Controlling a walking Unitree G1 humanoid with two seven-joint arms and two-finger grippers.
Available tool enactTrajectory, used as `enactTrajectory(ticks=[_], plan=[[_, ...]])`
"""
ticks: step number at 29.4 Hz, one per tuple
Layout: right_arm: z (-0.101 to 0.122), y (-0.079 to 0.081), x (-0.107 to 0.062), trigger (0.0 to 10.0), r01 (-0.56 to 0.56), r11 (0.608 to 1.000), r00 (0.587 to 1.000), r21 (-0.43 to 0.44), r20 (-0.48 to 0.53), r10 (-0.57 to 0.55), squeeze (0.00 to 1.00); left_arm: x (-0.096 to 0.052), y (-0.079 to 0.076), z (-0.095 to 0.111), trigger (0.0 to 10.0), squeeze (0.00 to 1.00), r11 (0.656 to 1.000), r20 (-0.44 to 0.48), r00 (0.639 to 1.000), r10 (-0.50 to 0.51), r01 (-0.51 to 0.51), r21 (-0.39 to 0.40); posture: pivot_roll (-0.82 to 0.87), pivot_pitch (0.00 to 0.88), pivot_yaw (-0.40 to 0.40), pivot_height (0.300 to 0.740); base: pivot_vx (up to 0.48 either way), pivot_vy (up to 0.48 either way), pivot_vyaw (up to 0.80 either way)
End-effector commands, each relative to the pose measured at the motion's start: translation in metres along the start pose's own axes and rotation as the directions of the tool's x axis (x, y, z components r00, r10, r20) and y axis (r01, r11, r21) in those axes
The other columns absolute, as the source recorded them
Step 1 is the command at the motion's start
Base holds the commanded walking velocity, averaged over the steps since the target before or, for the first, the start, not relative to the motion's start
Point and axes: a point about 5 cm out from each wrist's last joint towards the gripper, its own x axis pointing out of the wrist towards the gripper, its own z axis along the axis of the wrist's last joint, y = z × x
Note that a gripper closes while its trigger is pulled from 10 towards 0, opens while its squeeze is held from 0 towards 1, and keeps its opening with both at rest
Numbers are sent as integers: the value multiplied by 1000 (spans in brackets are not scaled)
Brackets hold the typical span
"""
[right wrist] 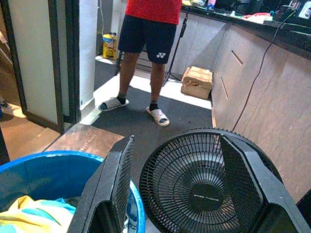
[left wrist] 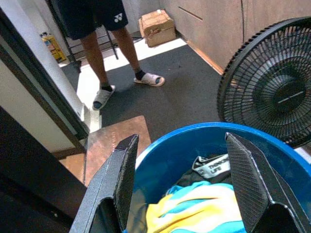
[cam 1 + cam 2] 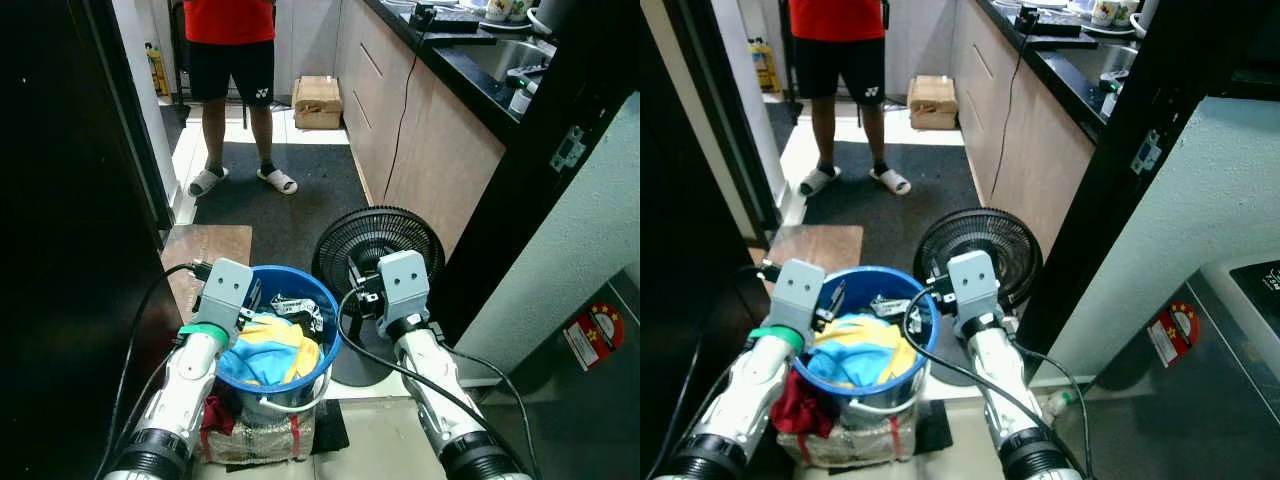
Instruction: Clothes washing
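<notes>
- Blue bucket [image 3: 322,340]: stands on the floor directly before the robot, on top of a pale woven bag [image 3: 260,436] with a dark red cloth [image 3: 215,415] bunched at the bucket's left foot.
- Clothes [image 3: 268,348]: a yellow-and-turquoise garment heaped inside the bucket, with a dark item bearing a white printed label [image 2: 210,165] behind it.
- Left gripper [image 2: 180,182]: poised above the bucket's near left rim, jaws spread wide and holding nothing.
- Right gripper [image 1: 172,187]: held just right of the bucket, in front of the fan, jaws apart and empty.
- Black floor fan [image 3: 375,250]: round grille, tilted upward, just beside the bucket on its right.
- Brown mat [image 3: 205,250]: on the floor beyond the bucket, to the left.
- Dark carpet [image 3: 290,200]: runs along the kitchen cabinets.
- Person [image 3: 232,60]: red shirt, dark shorts, white slippers, standing at the carpet's far end.
- Cardboard box [image 3: 317,101]: on the floor against the cabinets, near the person.
- Desk [image 3: 470,75]: black top on wooden cabinets, right side, carrying dishes and a sink.
</notes>
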Motion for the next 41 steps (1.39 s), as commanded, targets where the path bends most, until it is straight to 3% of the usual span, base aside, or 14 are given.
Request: enactTrajectory(ticks=[1,6,28,41], plan=[[-5,1,-4,10000,11,1000,1000,13,-18,-11,0,-1,-4,-1,10000,0,1000,-7,1000,-11,11,-24,59,0,-10,740,0,0,0],[-10,2,-9,10000,17,1000,999,10,-34,-16,0,-3,-11,0,10000,0,999,1,1000,-26,26,-34,53,0,-5,740,-162,0,0],[-12,3,-12,10000,13,1000,999,-5,-52,-13,0,-7,-15,2,10000,0,999,-5,1000,-23,23,-40,56,0,-10,740,-358,0,0],[-14,5,-13,10000,9,1000,998,-7,-67,-10,0,-4,-16,5,10000,0,999,5,1000,-16,16,-32,55,0,-10,740,78,0,0]])
